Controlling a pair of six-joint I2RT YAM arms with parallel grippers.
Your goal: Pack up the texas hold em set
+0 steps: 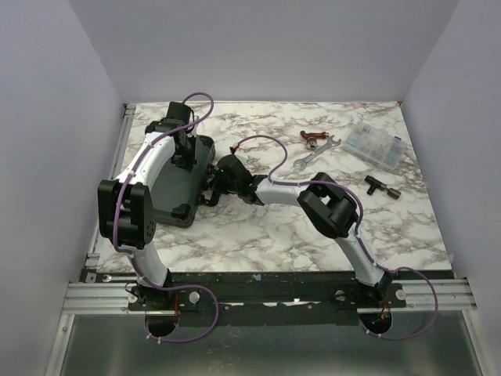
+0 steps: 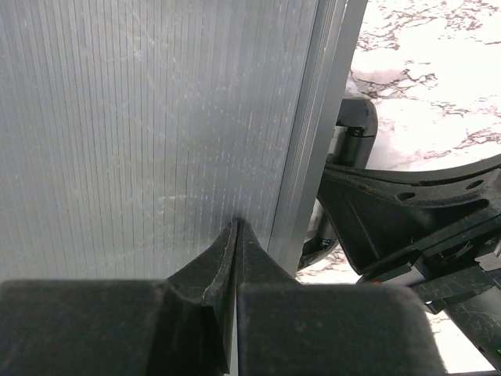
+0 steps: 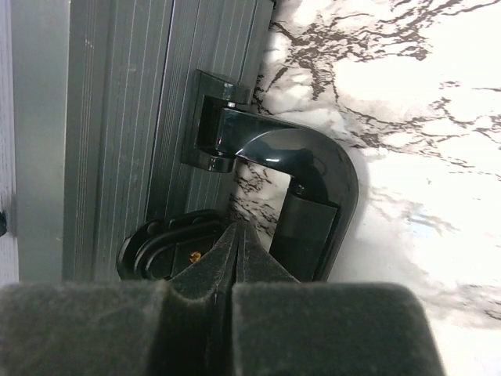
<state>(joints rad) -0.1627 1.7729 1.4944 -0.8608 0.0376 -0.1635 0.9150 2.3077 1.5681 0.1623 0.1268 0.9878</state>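
Black hard briefcase [image 1: 168,192] lies flat and closed on the left part of the marble table [image 1: 258,235], ribbed lid facing up. From the overhead view I see both arms reaching in over it. The left arm bends across the case from the near left. The right arm stretches in from the right toward the case's right edge.

On the left wrist camera, the left gripper [image 2: 236,231] has its two fingers pressed together with nothing between them. The tips sit right at the grey ribbed lid, close to its right edge. I cannot tell whether they press on it.

On the right wrist camera, the right gripper [image 3: 235,231] also has its fingers together and holds nothing. The tips point at the side of the case, just beside the glossy black carrying handle [image 3: 321,180]. A rounded black latch [image 3: 156,239] sits just left of the fingertips.

Well apart from the case, on the far right of the table, lie a silver wrench [image 1: 317,153], a small red-handled tool [image 1: 312,137], a clear plastic compartment box [image 1: 376,143] and a small black T-shaped part [image 1: 381,186].
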